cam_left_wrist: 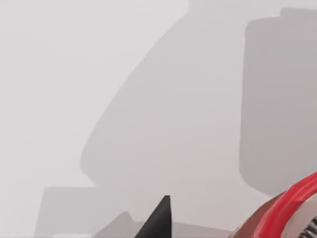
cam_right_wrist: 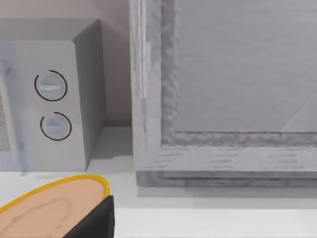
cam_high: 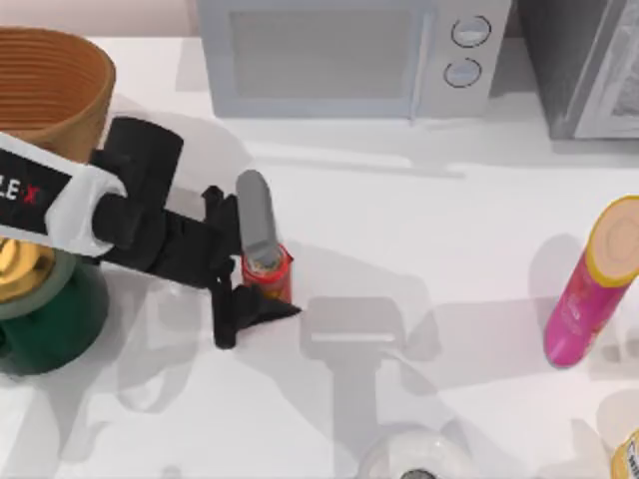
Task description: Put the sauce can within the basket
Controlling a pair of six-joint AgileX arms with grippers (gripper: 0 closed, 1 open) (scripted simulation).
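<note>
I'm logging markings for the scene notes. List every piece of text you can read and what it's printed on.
"LE X": red and white letters on the black part of the left arm, cut off at the picture's edge.
Label on the sauce can: too small to read.
Microwave dials: no readable marks.
Pink tube: no text visible.

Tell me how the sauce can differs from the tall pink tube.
The sauce can is short and red; the pink tube is much taller, with a yellow lid. The can sits left of centre between the left gripper fingers; the tube stands free at the table's right. Both are cylinders.
</note>
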